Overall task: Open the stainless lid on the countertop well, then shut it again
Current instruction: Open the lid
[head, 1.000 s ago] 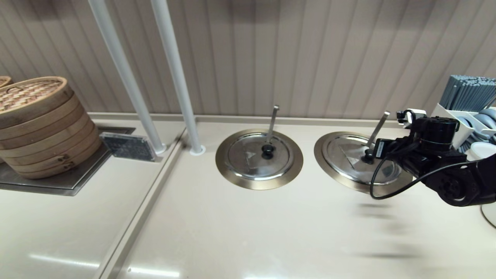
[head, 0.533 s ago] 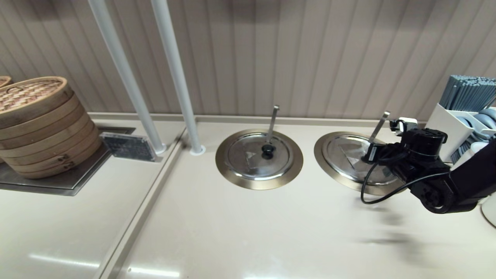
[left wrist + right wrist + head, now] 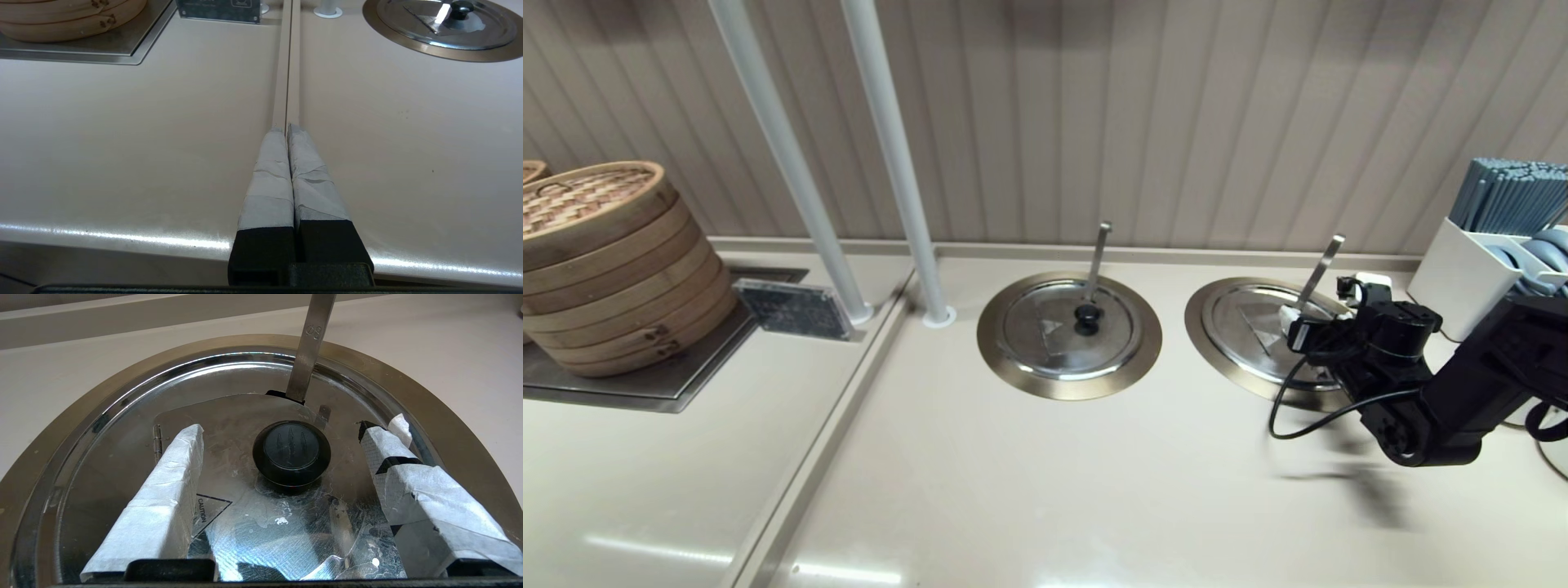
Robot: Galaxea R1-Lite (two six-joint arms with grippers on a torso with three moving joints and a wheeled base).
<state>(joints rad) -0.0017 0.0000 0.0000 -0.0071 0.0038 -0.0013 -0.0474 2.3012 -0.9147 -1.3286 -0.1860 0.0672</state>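
The stainless lid (image 3: 1245,327) lies shut on the countertop well, whose brass-toned rim (image 3: 1203,325) rings it on the right of the counter. A slanted steel utensil handle (image 3: 1319,273) pokes through the lid. My right gripper (image 3: 1297,331) hangs low over the lid and covers the knob in the head view. In the right wrist view this gripper (image 3: 286,430) is open, its taped fingers (image 3: 171,477) standing either side of the black knob (image 3: 291,452) without touching it. The lid (image 3: 245,412), rim (image 3: 61,424) and handle (image 3: 312,347) show there too. My left gripper (image 3: 286,127) is shut and empty, parked over the counter's front edge.
A twin lid (image 3: 1068,328) with an upright handle sits in the middle well. Bamboo steamers (image 3: 605,261) stand far left beside a small sign (image 3: 792,309). Two white poles (image 3: 907,204) rise at the back. A white cutlery caddy (image 3: 1462,269) stands behind my right arm.
My right arm has swung down and leftward over the lid, bringing the open fingers from beside the knob to either side of it. The lid has not moved.
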